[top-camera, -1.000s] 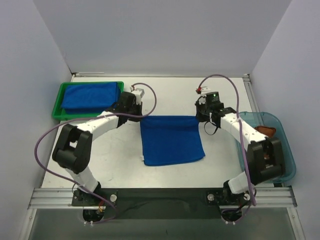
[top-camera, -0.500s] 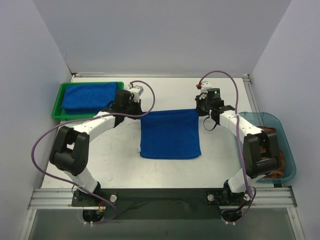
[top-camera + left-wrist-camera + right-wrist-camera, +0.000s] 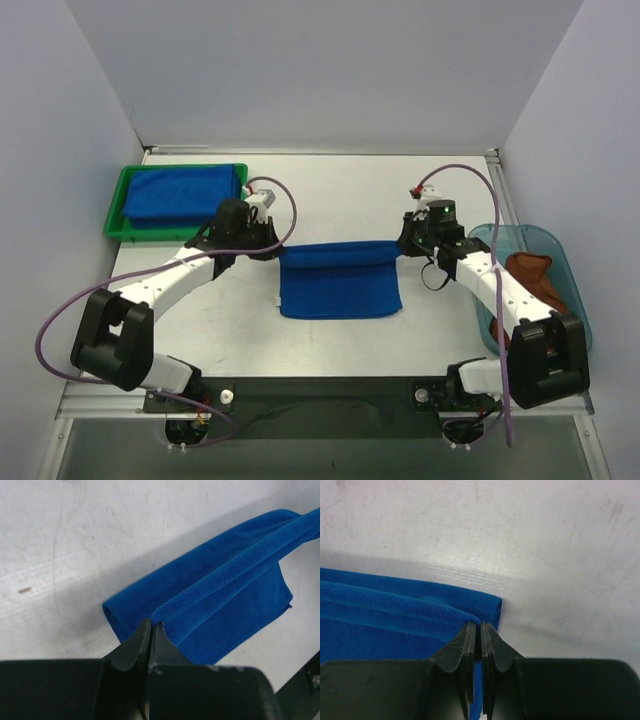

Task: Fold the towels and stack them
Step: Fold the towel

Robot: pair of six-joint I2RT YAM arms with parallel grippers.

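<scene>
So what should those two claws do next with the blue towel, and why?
Probably bring the pinched edge over onto the near edge: the left gripper and right gripper each hold a corner of the blue towel, which is only partly doubled over.

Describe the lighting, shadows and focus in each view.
Top view: even, soft light, no glare on the table. Left wrist: the towel throws a soft grey shadow band behind it; the left pincer is a dark, slightly blurred silhouette. Right wrist: a similar shadow band beyond the towel; right pincer dark, towel nap sharp.
</scene>
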